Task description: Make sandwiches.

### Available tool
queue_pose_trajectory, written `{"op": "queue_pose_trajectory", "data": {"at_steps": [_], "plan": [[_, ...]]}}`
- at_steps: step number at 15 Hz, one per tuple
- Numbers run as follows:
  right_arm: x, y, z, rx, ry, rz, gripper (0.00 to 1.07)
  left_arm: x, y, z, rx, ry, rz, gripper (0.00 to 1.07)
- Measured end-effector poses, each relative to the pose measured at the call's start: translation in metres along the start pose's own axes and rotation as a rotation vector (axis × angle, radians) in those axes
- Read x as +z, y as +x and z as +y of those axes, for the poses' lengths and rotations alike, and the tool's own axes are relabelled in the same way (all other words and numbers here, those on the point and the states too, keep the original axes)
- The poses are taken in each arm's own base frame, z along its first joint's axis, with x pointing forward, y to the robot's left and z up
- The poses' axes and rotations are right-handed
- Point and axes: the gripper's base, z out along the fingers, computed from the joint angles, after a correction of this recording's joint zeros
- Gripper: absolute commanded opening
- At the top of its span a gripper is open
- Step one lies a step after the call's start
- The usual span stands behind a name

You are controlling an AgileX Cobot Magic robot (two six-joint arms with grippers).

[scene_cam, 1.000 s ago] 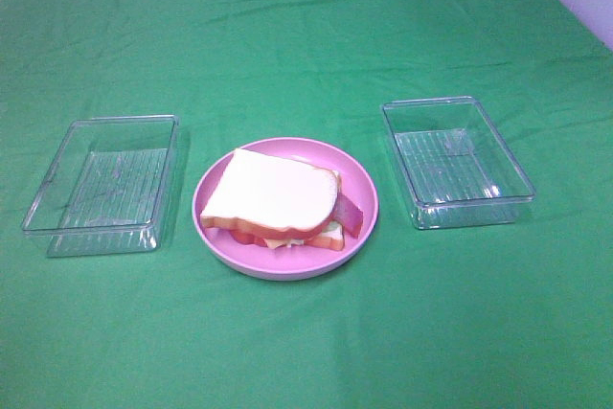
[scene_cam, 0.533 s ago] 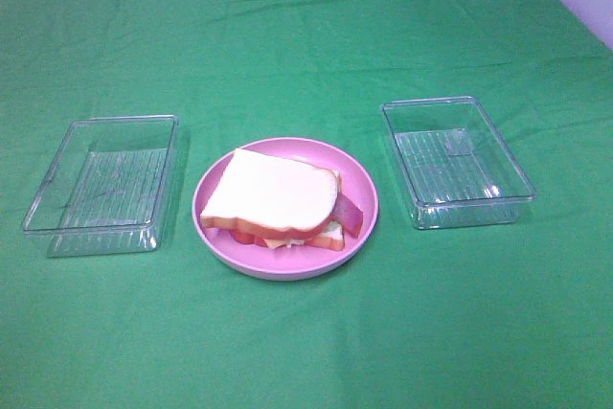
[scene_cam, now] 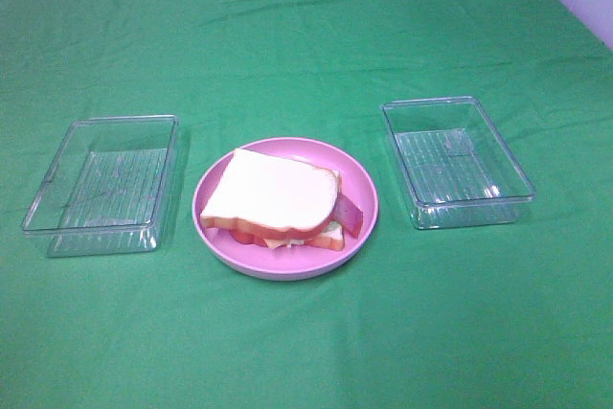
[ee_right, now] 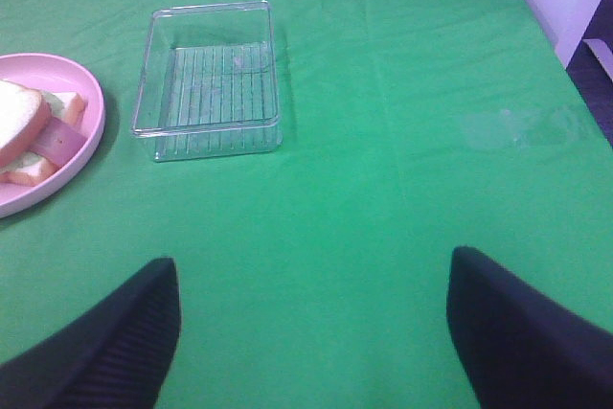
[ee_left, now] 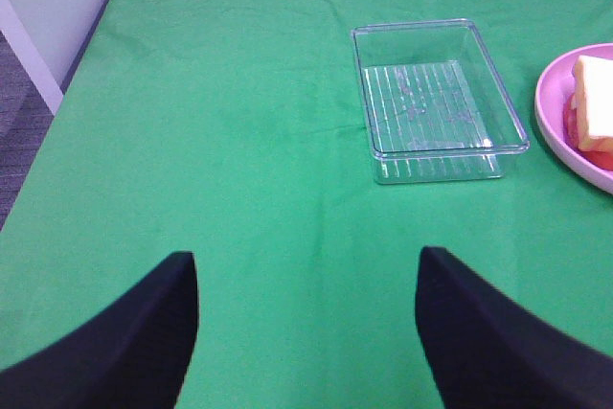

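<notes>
A toy sandwich (scene_cam: 276, 200) lies on a round pink plate (scene_cam: 356, 175) in the middle of the green table. Its top is a white bread slice with orange-brown crust; reddish bacon, pale lettuce and a bit of yellow cheese stick out underneath. It also shows at the edge of the left wrist view (ee_left: 594, 112) and of the right wrist view (ee_right: 34, 131). Neither arm shows in the exterior view. My left gripper (ee_left: 306, 304) is open and empty over bare cloth. My right gripper (ee_right: 311, 308) is open and empty too. Both are well away from the plate.
A clear rectangular tray (scene_cam: 57, 179) stands left of the plate, also in the left wrist view (ee_left: 421, 31). A second clear tray (scene_cam: 512, 174) stands to the right, also in the right wrist view (ee_right: 144, 83). The table's edges show at far left and far right.
</notes>
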Motion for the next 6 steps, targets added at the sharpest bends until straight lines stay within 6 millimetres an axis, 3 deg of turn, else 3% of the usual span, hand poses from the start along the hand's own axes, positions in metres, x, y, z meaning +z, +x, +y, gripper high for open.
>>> {"op": "queue_pose_trajectory", "data": {"at_steps": [6], "plan": [[0.0,0.0,0.0,0.0,0.0,0.0,0.73,0.0,0.0,0.0,0.0,0.0,0.0,0.63]]}}
